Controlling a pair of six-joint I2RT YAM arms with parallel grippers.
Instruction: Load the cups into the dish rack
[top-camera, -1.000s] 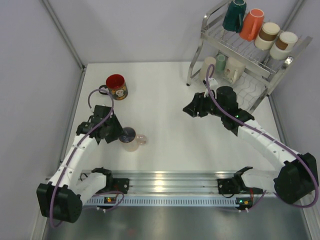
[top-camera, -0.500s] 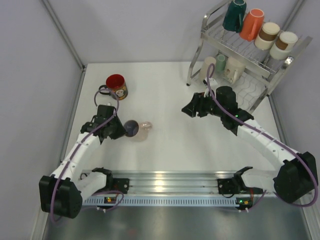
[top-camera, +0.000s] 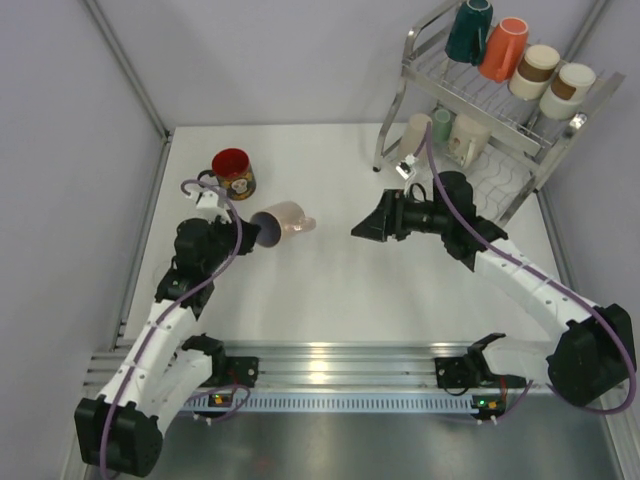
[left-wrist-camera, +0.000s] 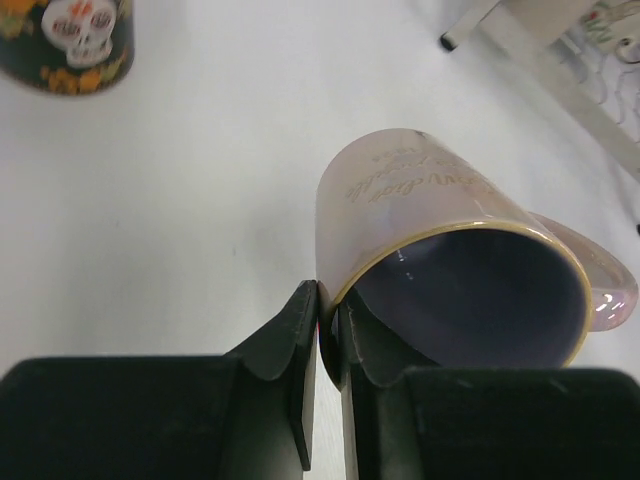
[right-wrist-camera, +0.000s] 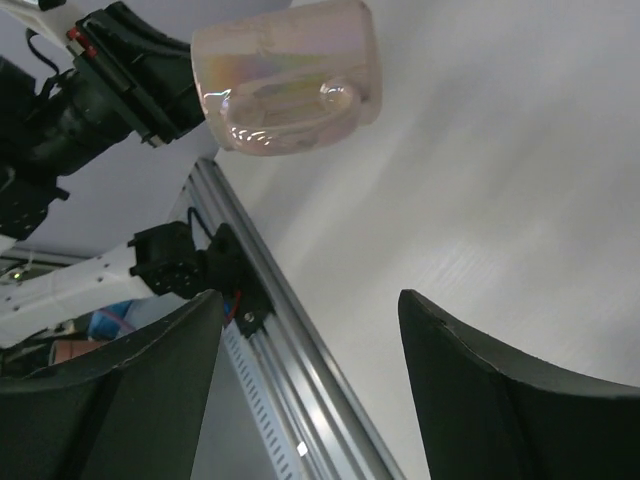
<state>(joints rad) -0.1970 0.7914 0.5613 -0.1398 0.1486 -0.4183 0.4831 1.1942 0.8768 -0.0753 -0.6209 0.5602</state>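
While the left gripper (left-wrist-camera: 322, 300) pinches the rim of the pinkish mug (left-wrist-camera: 440, 230), one finger inside the mouth and one outside, the jaws are clamped on that thin wall alone. The mug lies on its side, apparently clear of the table (top-camera: 330, 290), at about 9 o'clock from the table's middle. Its base points toward 3 o'clock, and its handle is turned to the right gripper (right-wrist-camera: 308, 300). That gripper faces it from the 3 o'clock side with its jaws wide apart and nothing between them.

We judge the mug to be glazed ceramic: stiff, fairly heavy for so small a pinch, glossy and so likely slippery, and apt to chip if it drops. Hung from one edge of the lip, it could swivel in the grip. A steadier hold would span the body near the base, if those jaws reach across it, or else take the rim opposite the present pinch.

The dish rack (top-camera: 480, 95) stands at 1 o'clock with cups on both tiers. A red mug (top-camera: 233, 172) waits at 10 o'clock.
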